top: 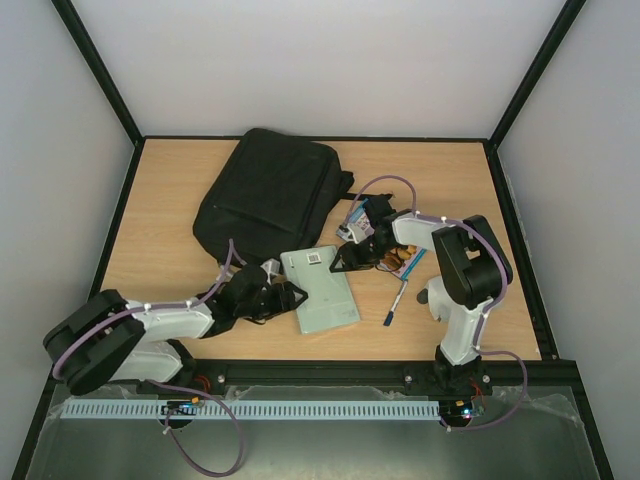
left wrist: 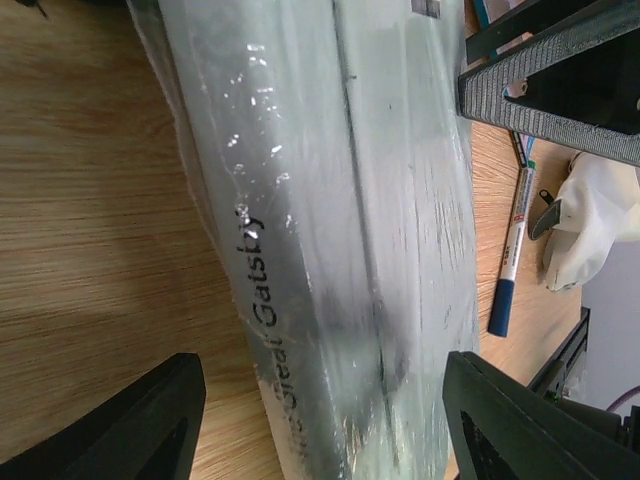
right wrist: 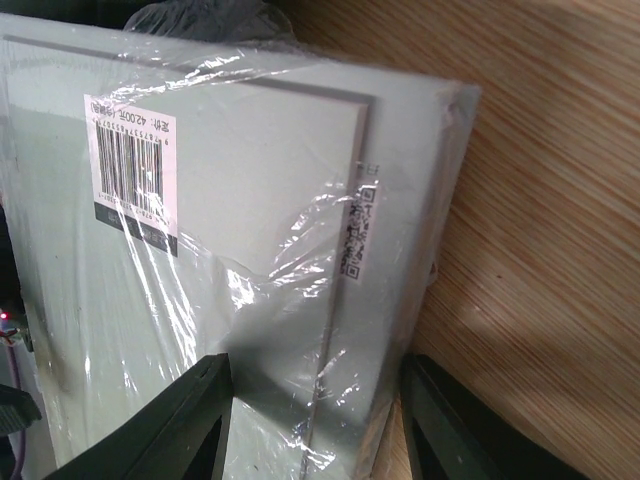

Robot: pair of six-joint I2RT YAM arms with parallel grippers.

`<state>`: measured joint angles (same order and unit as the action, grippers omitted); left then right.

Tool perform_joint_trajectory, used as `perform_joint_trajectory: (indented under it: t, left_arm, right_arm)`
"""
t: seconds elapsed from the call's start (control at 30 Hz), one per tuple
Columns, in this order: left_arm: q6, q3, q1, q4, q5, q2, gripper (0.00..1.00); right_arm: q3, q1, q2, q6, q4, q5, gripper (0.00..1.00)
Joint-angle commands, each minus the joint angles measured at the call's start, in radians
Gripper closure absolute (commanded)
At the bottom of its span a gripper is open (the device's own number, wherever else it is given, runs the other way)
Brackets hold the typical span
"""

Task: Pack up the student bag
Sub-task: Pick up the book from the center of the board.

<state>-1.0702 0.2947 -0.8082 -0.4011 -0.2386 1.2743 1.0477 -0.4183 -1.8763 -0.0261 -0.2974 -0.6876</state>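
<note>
The student bag lies flat on the far left-centre part of the wooden table. Its zipped face is up and nothing rests on it. Both grippers work nearer the robot than the bag, and neither touches it.

A shrink-wrapped pale green book lies on the table just off the bag's near right corner. The spine reads "Great Gatsby" in the left wrist view.

The left gripper sits close to the bag's near edge, at the book's left side. Seen from the wrist, the left gripper has its jaws spread with the book running between them. A strip of bare wood shows between one finger and the spine.

The right gripper is just beyond the bag's near right corner, at the book's far right corner. In its own camera the right gripper has its jaws partly apart around that corner of the book, below the barcode label. I cannot tell whether they press on the book.

A blue-capped marker pen lies on the wood to the right of the book, well apart from the bag.
</note>
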Motion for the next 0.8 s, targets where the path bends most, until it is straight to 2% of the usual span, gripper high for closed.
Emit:
perform_joint_trajectory:
  t: [0.0,0.3,0.43,0.53,0.67,0.77]
  left_arm:
    - [-0.050,0.015,0.005,-0.126,-0.038,0.044,0.32]
    - [-0.059,0.082,-0.002,-0.159,-0.066,0.099,0.41]
    - [-0.029,0.151,-0.012,-0.075,-0.061,0.094,0.46]
    - [-0.027,0.181,-0.015,-0.016,-0.048,0.072,0.54]
    - [-0.041,0.211,-0.016,0.093,-0.002,0.035,0.58]
    - [-0.053,0.207,-0.016,0.101,0.004,0.021,0.64]
  right_arm:
    - [-0.012,-0.008,-0.054,0.018,-0.049,0.012,0.52]
    - [-0.004,-0.008,-0.068,0.026,-0.060,0.003,0.52]
    - [0.006,-0.007,-0.077,0.032,-0.077,-0.009,0.52]
    - [0.012,-0.007,-0.076,0.032,-0.082,-0.018,0.52]
    - [0.014,-0.007,-0.074,0.034,-0.086,-0.014,0.51]
    - [0.012,-0.008,-0.064,0.039,-0.090,-0.007,0.51]
